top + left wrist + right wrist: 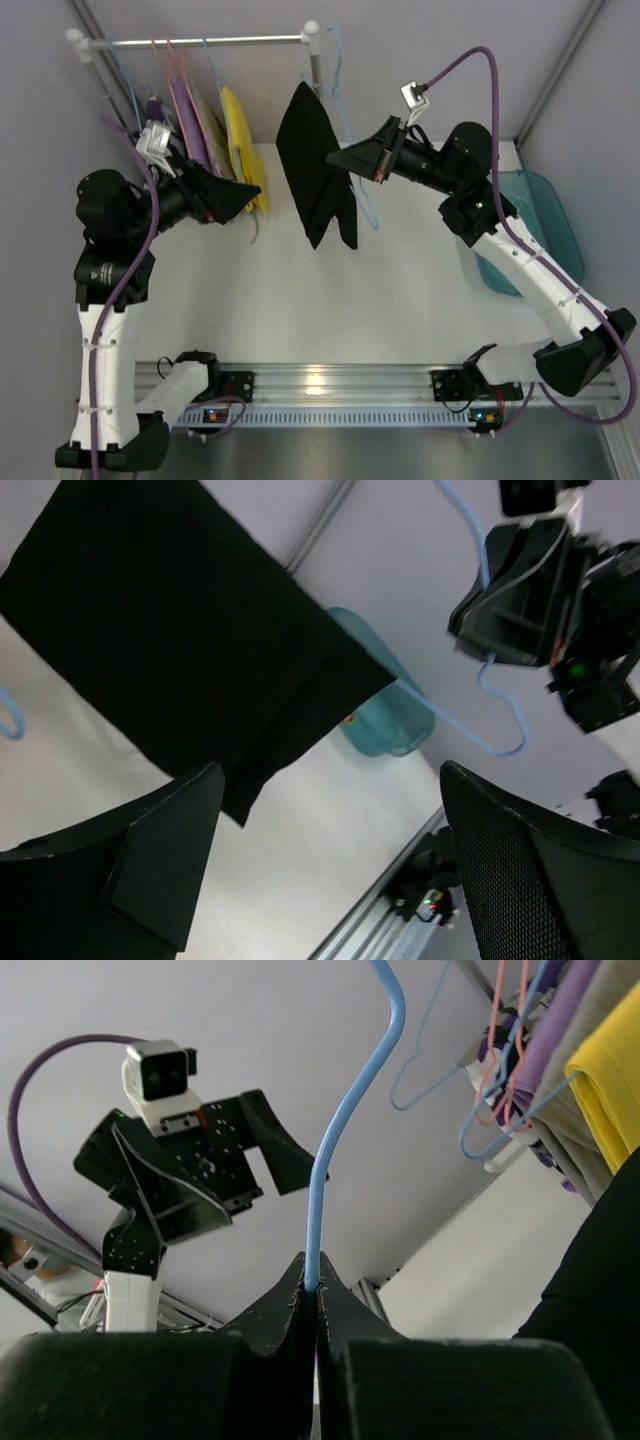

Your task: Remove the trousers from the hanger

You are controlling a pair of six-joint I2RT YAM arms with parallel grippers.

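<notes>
the right gripper (312, 1285) is clenched tight on the thin blue wire of the hanger (340, 1130), in the middle of its view. the left gripper (330, 780) is spread wide, holding nothing. the black trousers (312, 170) hang on the hanger, top middle, just below the rail (200, 42).

An open gap runs between the yellow garment (243, 148) and the trousers (312, 170) — the left gripper (250, 200) sits at its mouth. Beyond the trousers, the right gripper (335, 158) pinching the hanger (316, 1220) bars the way.
</notes>
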